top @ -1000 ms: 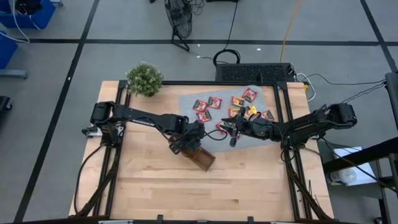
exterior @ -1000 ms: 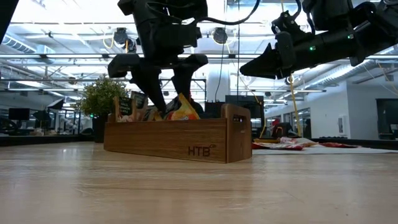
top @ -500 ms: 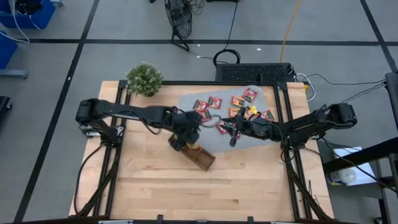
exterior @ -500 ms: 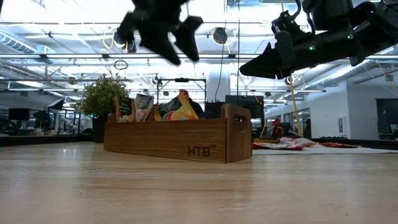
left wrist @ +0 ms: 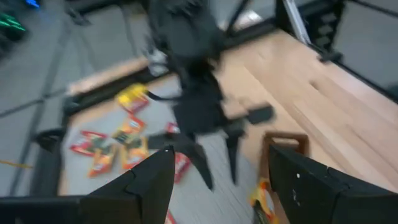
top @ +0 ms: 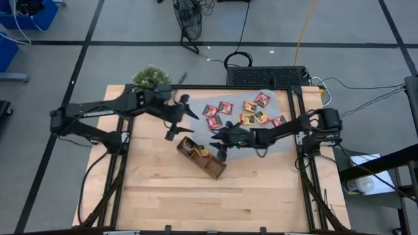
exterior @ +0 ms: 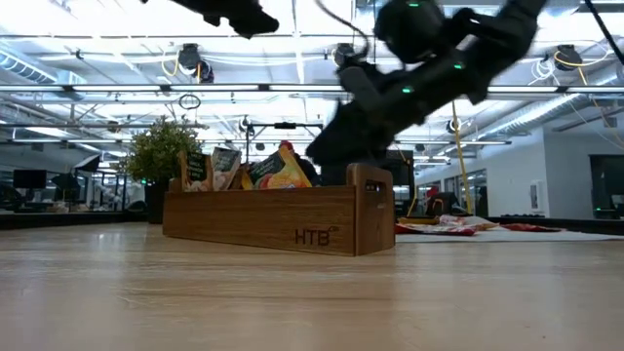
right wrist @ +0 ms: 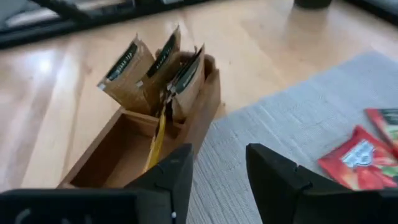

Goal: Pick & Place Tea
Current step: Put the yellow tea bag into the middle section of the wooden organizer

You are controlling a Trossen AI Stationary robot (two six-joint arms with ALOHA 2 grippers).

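In the high view, a potted plant [top: 151,78] stands at the upper left corner of the wooden tabletop [top: 157,189]. Just right of it, upper left of centre, the left tool [top: 179,116] hangs above the tabletop with its fingers spread wide and nothing between them. Below it, at the frame's centre, lies the wooden tray [top: 201,157], set at a slant, with several tea sachets [top: 198,151] standing in its upper end; in the low view they poke above the tray's wall. Right of the tray, the right tool [top: 218,145] hovers at the edge of a grey mat [top: 281,98], its fingers partly apart and holding nothing in the right wrist view. Further right, in the upper centre-right, the loose tea sachets [top: 243,111], red and orange, lie scattered on the mat.
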